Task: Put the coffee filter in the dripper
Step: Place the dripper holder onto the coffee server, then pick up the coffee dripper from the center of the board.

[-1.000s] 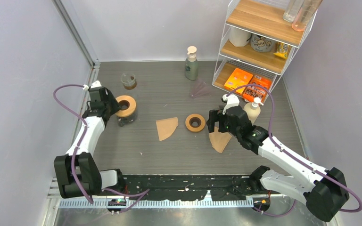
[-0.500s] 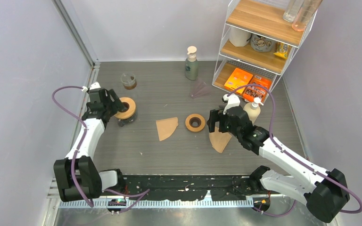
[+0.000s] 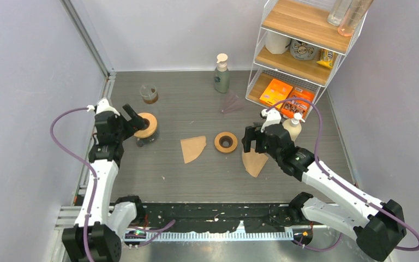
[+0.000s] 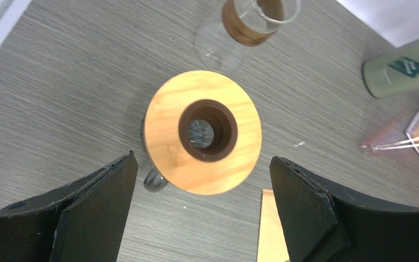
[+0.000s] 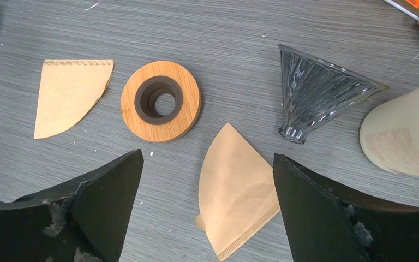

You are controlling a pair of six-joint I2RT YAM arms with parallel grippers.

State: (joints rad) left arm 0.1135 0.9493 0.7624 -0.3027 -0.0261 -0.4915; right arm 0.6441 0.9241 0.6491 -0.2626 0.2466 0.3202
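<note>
Fan-shaped brown paper filter beside ribbed glass dripper

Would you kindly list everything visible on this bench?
coffee filters: 2, brown, mid-table
wooden rings: 2, tan, one loose, one atop a glass vessel
glass dripper: 1, clear, on its side, right of loose ring
clear cone: 1, pinkish, near shelf
glass cup: 1, brown-banded, far left
pump bottles: 2, green at back, cream at right
shelf rack: 1, white wire, far right
left gripper: black, open, above vessel's ring
right gripper: black, open, above right filter
</note>
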